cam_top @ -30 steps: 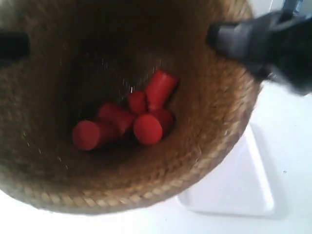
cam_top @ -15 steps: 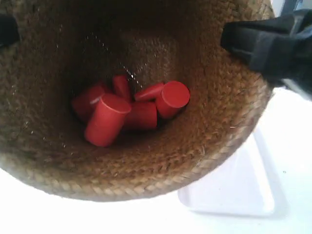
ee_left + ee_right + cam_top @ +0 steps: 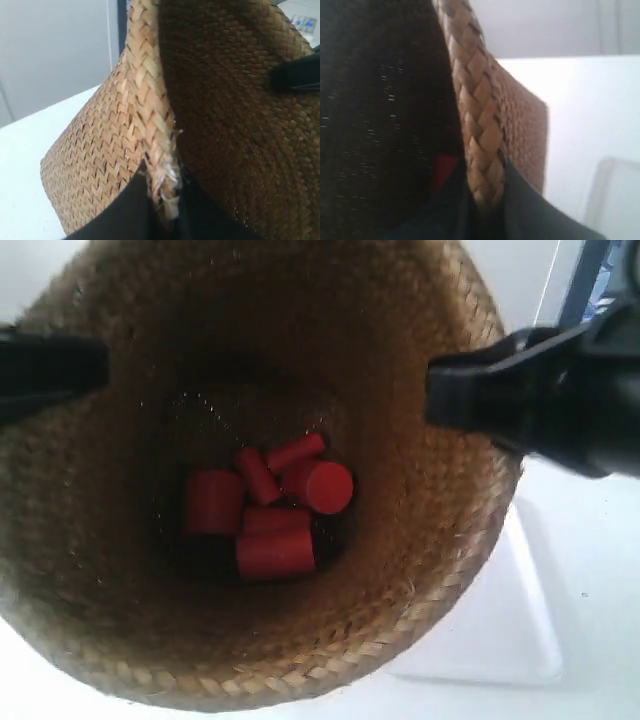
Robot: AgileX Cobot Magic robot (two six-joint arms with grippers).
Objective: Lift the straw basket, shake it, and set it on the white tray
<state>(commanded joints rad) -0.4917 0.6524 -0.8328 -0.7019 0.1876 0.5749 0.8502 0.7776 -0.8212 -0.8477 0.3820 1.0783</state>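
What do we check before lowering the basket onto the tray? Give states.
1. Grip of left tool on straw basket rim: ok.
2. Grip of right tool on the rim: ok.
3. Load of red cylinders lying in the basket bottom: ok.
4. Basket centred over white tray: cannot tell; tray shows only past one side.
5. Landing area on tray free: cannot tell; mostly hidden by the basket.

Red cyls, white tbl
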